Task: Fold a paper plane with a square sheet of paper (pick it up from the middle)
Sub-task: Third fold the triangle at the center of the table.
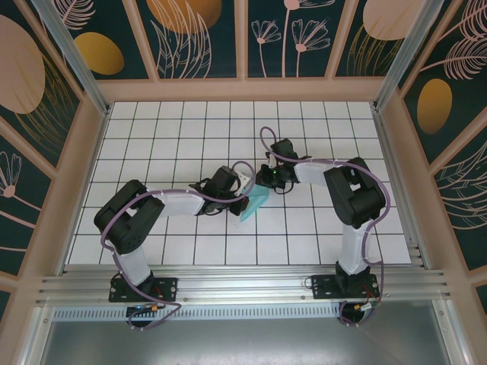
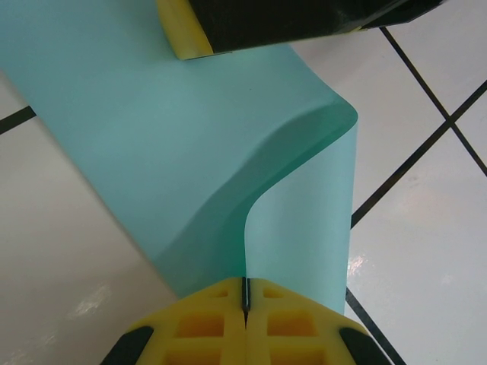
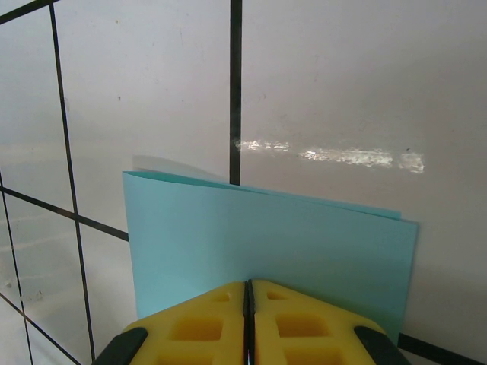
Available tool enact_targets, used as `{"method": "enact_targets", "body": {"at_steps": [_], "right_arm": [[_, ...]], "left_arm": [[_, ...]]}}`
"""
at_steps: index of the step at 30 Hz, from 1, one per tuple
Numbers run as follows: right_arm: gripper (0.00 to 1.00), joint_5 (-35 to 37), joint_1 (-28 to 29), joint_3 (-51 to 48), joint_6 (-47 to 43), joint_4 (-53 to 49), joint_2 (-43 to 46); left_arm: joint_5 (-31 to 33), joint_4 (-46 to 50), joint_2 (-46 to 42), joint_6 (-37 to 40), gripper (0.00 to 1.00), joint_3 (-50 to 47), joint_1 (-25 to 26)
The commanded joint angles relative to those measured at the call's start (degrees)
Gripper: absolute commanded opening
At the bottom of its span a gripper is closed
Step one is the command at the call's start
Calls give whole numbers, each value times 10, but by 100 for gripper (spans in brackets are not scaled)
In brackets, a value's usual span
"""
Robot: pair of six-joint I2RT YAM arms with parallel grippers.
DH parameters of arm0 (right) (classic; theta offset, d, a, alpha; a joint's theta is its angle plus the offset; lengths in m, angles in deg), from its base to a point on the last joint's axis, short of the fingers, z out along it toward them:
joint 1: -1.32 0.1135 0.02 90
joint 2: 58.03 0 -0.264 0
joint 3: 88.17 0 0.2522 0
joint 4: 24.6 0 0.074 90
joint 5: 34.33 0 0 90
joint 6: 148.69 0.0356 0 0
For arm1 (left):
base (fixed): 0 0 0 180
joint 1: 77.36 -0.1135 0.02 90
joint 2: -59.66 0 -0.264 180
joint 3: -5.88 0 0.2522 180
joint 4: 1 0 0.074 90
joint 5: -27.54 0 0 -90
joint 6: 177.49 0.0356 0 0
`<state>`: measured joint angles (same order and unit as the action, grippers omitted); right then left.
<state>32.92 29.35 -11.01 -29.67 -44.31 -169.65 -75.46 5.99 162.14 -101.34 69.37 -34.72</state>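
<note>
The square sheet of paper [image 1: 253,205], curled double (bend still soft), is held mid-frame in the top view. Left pincer [image 2: 245,293] clenches an edge and right pincer [image 3: 248,293] presses from above, probably to align the halves.

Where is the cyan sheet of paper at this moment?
In the top view the sheet of paper is near the centre of the table, bent over, pinched on one side by the left gripper and pressed from above by the right gripper.
</note>
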Motion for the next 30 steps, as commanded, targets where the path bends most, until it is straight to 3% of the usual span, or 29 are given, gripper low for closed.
{"method": "enact_targets", "body": {"at_steps": [1, 19, 30], "right_arm": [[12, 28, 10, -9, 3, -38, -27], [12, 36, 10, -18, 19, -31, -27], [12, 37, 11, -18, 20, -31, -27]], "left_arm": [[0, 5, 6, -10, 7, -2, -4], [26, 7, 4, -25, 6, -8, -4], [9, 6, 13, -21, 7, -8, -4]]}}
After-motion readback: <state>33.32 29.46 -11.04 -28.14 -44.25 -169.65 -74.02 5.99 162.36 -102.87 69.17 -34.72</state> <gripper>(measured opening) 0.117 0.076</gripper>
